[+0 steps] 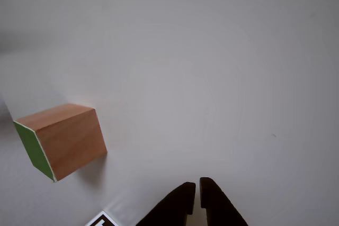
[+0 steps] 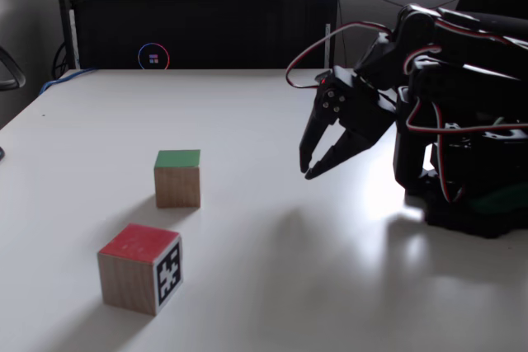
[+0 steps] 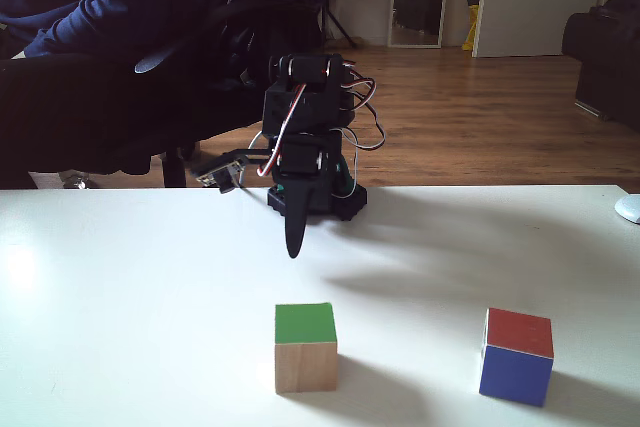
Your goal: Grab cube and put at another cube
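The cube (image 2: 177, 179) is light-brown wood with a green top and stands on the white table; it also shows as the cube (image 3: 305, 347) and the cube (image 1: 63, 138) at the left of the other view. The other cube (image 2: 140, 268) has a red top and a black-and-white marker on its side. It sits nearer the camera and appears as the red-topped, blue-sided cube (image 3: 515, 357). A corner of its marker (image 1: 103, 220) peeks in at the bottom. My gripper (image 2: 307, 171) hangs above the table, shut and empty, well apart from both cubes, and also shows as the gripper (image 3: 293, 252) and the gripper (image 1: 197, 183).
The arm's base (image 2: 470, 204) stands at the right of the table. A black cabinet (image 2: 198, 22) lines the far edge. A person in dark clothes (image 3: 60, 47) sits behind the table. A white object (image 3: 628, 209) lies at the right edge.
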Motion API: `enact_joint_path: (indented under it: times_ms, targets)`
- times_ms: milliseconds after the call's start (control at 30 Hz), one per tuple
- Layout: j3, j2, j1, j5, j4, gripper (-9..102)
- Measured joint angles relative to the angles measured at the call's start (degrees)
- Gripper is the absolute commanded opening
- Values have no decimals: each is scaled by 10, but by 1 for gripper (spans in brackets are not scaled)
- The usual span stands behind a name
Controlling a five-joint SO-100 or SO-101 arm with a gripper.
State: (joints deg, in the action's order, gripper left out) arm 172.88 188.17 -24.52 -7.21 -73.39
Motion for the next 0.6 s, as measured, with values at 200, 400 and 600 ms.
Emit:
enact_joint_path:
  times_ms: [200,400,600]
  targets:
    - [0,0,-33,16,-2,0]
    - [-1,0,-45,18,-2,0]
    - [-2,0,-45,18,-2,0]
